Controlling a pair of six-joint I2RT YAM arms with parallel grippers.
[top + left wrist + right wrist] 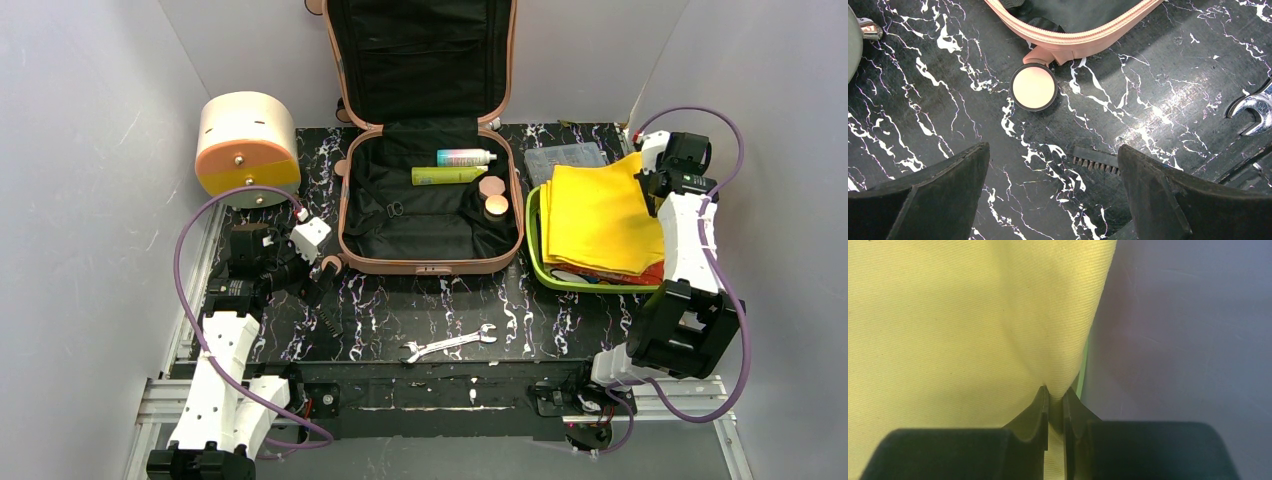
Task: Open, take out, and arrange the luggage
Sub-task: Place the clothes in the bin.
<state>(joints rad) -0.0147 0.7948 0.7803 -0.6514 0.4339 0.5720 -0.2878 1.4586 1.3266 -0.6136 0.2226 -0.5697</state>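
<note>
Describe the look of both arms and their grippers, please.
Both arms have white shells with black joints: the left arm and the right arm. A purple cable loops along each. The left gripper and right gripper have black, wedge-shaped fingers.

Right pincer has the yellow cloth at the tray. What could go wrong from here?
1. The right pincer is shut on just a thin fold of the yellow cloth; it may slip free, or the cloth may unfold.
2. The cloth lies on other items in the green tray; pulling could drag them out.
3. The left pincer hangs open near a wheel of the luggage; a sideways move might nudge the case.
</note>
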